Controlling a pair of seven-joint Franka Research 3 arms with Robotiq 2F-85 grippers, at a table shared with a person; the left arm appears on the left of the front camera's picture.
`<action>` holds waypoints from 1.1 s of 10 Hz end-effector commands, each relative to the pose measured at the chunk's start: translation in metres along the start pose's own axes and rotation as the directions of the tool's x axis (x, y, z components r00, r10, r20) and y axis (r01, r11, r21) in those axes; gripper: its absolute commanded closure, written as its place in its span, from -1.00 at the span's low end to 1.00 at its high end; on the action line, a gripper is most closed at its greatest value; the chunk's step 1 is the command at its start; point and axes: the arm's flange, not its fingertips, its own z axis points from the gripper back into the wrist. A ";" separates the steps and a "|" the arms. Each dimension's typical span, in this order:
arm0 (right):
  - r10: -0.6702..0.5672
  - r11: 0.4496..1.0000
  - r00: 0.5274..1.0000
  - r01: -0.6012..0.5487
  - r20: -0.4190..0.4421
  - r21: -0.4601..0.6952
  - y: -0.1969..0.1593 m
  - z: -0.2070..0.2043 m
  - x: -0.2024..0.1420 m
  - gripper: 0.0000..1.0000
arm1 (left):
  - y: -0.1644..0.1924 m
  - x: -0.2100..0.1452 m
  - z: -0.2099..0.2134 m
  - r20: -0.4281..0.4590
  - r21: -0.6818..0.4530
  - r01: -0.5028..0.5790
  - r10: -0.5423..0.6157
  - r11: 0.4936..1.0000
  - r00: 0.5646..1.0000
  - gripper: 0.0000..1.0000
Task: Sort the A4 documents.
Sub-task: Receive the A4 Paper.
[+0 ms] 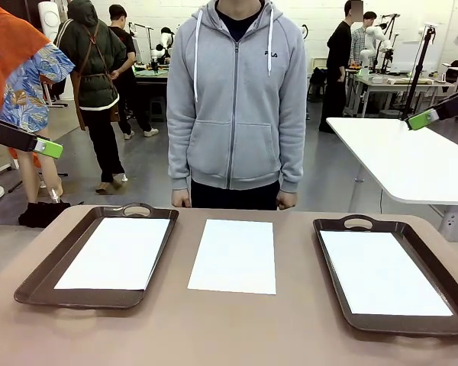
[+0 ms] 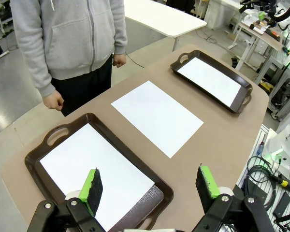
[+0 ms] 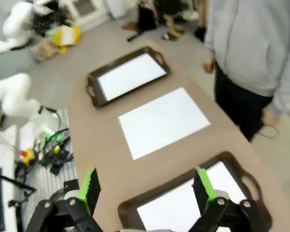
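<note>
White sheets: I count three A4 documents, all lying flat.
Middle sheet (image 1: 233, 255): bare on the table, between the two trays, touching neither.
Left sheet (image 1: 118, 252): inside the left tray (image 1: 42, 274), a dark brown one with a handle at the far end.
Right sheet (image 1: 382, 271): inside the right tray (image 1: 332, 263), same type, handle also at the far end.
Left gripper (image 2: 151, 189): on my left wrist view the jaws stand wide apart, nothing between the green pads (image 2: 92, 186); it hangs above the near end of the left tray, touching nothing.
Right gripper (image 3: 146, 187): jaws equally wide, nothing gripped; it hangs above the right tray's near side, clear of the paper.
Front view: one green-tipped finger at each picture edge, both well above the table.
Person (image 1: 237, 99): grey zip hoodie, standing at the far edge, both hands down by the sides, off the sheets.
</note>
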 end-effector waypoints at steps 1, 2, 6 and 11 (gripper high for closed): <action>0.061 0.998 0.998 -0.060 -0.008 0.027 -0.002 -0.014 -0.005 -1.00 | 0.000 0.000 0.000 0.003 -0.006 0.004 -0.004 1.000 1.000 -1.00; 0.072 0.997 0.997 -0.071 -0.019 0.044 0.002 -0.021 -0.005 -1.00 | 0.000 0.000 0.000 0.003 -0.006 0.004 -0.004 1.000 1.000 -1.00; 0.109 0.992 0.990 -0.102 -0.092 0.078 0.028 -0.019 -0.009 -1.00 | 0.000 0.000 0.000 0.003 -0.006 0.004 -0.004 1.000 1.000 -1.00; 0.085 0.996 0.994 -0.082 -0.073 0.041 0.030 -0.016 -0.016 -1.00 | 0.000 0.000 0.000 0.003 -0.006 0.004 -0.004 1.000 1.000 -1.00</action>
